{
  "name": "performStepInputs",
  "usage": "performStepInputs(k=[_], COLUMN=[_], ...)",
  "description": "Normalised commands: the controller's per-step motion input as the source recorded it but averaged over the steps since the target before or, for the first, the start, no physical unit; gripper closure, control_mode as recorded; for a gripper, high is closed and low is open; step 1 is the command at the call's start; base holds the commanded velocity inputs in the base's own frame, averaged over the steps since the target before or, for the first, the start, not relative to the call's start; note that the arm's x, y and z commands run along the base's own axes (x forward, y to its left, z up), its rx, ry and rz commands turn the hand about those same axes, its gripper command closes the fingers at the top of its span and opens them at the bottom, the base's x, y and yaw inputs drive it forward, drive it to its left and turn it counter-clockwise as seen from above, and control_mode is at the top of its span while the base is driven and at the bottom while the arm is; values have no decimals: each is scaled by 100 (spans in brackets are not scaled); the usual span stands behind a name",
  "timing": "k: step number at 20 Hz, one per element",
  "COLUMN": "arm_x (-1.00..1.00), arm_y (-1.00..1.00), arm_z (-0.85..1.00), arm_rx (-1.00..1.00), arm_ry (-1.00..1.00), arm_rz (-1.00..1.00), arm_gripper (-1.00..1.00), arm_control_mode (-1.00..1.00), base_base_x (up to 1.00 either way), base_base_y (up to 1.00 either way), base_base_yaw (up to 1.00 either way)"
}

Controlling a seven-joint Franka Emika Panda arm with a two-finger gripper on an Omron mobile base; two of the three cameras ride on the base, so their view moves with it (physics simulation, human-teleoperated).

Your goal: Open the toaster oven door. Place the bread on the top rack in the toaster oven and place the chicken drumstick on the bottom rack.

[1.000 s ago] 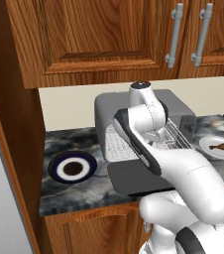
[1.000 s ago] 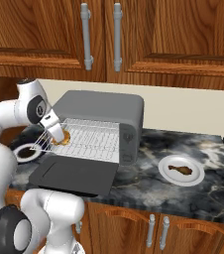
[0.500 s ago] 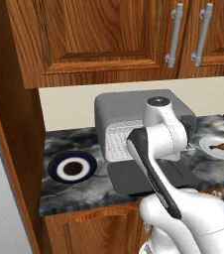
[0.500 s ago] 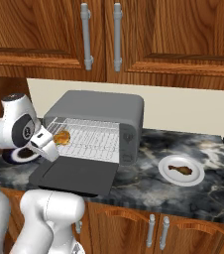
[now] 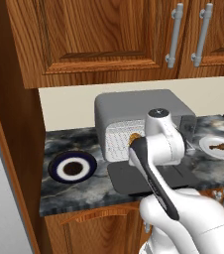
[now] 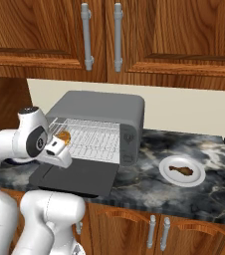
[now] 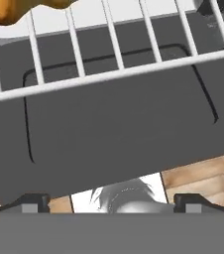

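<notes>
Gripper (image 7: 112,201) wide open, empty, before the toaster oven (image 6: 104,107)
Hung over the flat-lying toaster oven door (image 6: 77,177); bread (image 6: 63,136) sat on the pulled-out top rack (image 6: 97,141); chicken drumstick (image 6: 180,170) lay on a white plate (image 6: 196,178) well apart, right of oven

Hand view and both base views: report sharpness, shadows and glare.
Hand view: rack bars and the open toaster oven door are crisp, evenly lit; the bread is cropped at the top edge. Left base view: cabinet handles carry soft highlights, no glare. Right base view: a faint shadow lies under the drumstick's plate.
</notes>
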Motion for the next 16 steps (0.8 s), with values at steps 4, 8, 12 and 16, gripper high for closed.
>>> performStepInputs(k=[4, 8, 12, 16], arm_x=[66, 70, 65, 57], arm_y=[0, -9, -9, -4], arm_z=[-4, -9, -1, 0], arm_rx=[0, 0, 0, 0], arm_ry=[-4, -5, -17, -25], arm_rz=[2, 0, 0, 0], arm_gripper=[-100, -100, -100, -100], arm_control_mode=[-100, -100, -100, -100], base_base_x=[0, 0, 0, 0], base_base_y=[0, 0, 0, 0], base_base_yaw=[0, 0, 0, 0])
